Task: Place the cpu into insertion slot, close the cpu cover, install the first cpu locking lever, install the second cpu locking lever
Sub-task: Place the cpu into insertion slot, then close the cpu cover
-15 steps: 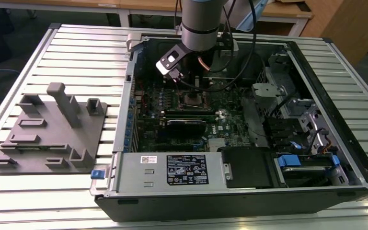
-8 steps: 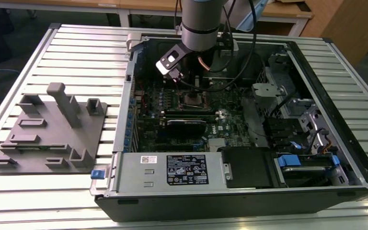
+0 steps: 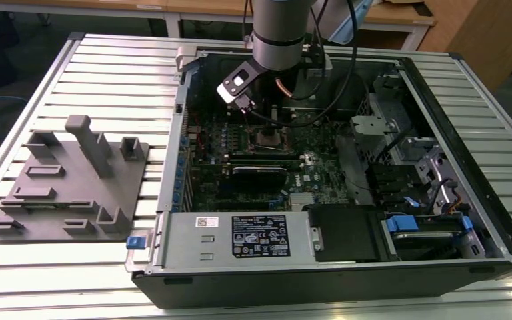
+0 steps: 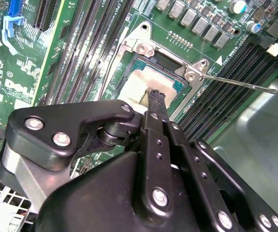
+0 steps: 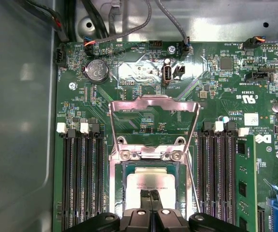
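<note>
Gripper pinched, seemingly touching cpu — cpu cover raised.

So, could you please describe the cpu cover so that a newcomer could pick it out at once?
In the open computer case, find the green motherboard and its insertion slot between banks of long black memory slots. The cpu cover is hinged at that slot's edge, swung open: the only thin silvery frame around an empty window.

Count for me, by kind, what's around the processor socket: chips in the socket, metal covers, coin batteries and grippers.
Chip: 1
Cover: 1
Coin battery: 1
Gripper: 1
Total: 4
</note>
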You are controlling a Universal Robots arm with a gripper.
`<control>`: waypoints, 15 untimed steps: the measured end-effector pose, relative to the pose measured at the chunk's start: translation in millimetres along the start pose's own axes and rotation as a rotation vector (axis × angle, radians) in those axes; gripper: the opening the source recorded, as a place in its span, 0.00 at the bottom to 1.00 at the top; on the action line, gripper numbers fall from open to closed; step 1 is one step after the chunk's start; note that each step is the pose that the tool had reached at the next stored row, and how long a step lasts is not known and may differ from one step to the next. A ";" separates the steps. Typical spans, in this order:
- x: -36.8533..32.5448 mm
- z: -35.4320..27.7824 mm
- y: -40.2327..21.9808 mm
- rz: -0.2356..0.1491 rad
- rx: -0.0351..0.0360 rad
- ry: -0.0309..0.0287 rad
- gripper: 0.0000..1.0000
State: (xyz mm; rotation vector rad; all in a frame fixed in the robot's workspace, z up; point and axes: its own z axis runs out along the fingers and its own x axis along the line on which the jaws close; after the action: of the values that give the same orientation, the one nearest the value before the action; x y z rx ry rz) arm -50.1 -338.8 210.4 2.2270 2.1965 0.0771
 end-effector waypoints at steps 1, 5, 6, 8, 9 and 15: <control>0.0 0.0 0.0 -0.002 0.0001 0.0001 0.11; 0.0 0.0 0.0 -0.003 0.0001 0.0002 0.11; 0.0 0.0 0.0 -0.003 0.0001 0.0002 0.11; 0.0 -0.4 0.0 -0.003 0.0002 0.0000 0.11; 0.0 -0.9 0.0 -0.003 0.0003 -0.0001 0.11; 0.0 0.0 0.0 -0.003 -0.0001 0.0002 0.11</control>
State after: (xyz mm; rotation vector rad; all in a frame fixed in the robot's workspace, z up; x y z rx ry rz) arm -50.0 -338.8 210.5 2.2233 2.2002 0.0774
